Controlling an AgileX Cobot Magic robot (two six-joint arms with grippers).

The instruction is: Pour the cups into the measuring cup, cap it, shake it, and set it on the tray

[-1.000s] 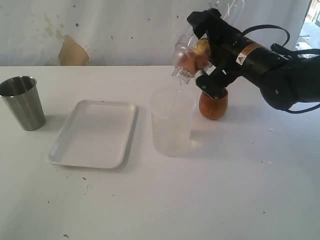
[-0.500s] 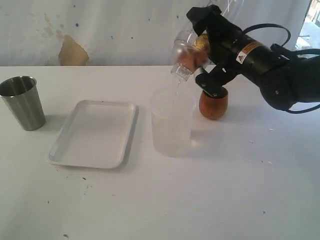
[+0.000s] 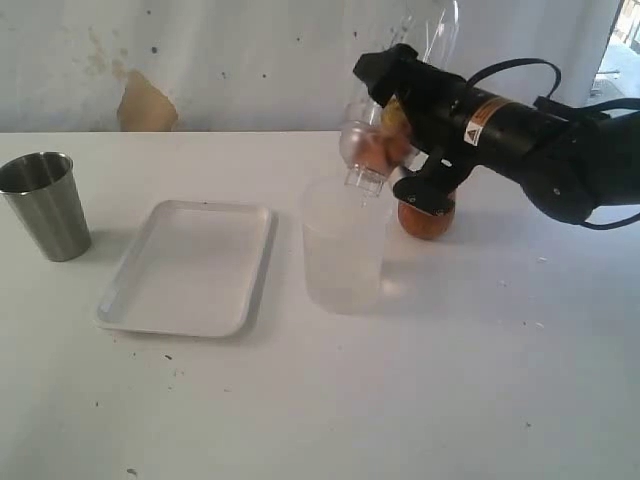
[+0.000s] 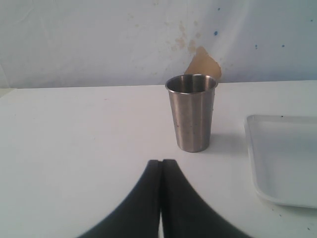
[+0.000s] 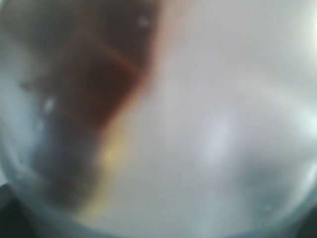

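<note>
In the exterior view, the right arm reaches in from the right edge. The right fingers [image 3: 397, 132] are clamped on either side of the clear measuring cup [image 3: 428, 40], which is held tilted in the upper middle of the frame. Its body shows only faintly against the wall. At its lower end is a clear domed top [image 3: 360, 145], whose narrow neck points down just over the mouth of a frosted plastic cup [image 3: 345, 250]. That cup stands upright on the white worktop [image 3: 400, 400] at the centre. The wooden cup [image 3: 425, 218] sits just right of the frosted cup, mostly hidden behind the fingers. The white tray [image 3: 190, 265] lies left of centre with nothing on it. The steel tumbler [image 3: 45, 205] stands upright at the far left, apart from the tray.

In the left wrist view, the left fingers [image 4: 161, 168] at the bottom centre are pressed together with only a thin seam between them, and they hold nothing. The steel tumbler stands upright above them at the centre of the frame. A corner of the tray shows at the right edge.

The right wrist view is a blur of clear curved plastic close to the lens, with a reddish-brown smear [image 5: 99, 74] at the upper left. The fingers cannot be made out here.
</note>
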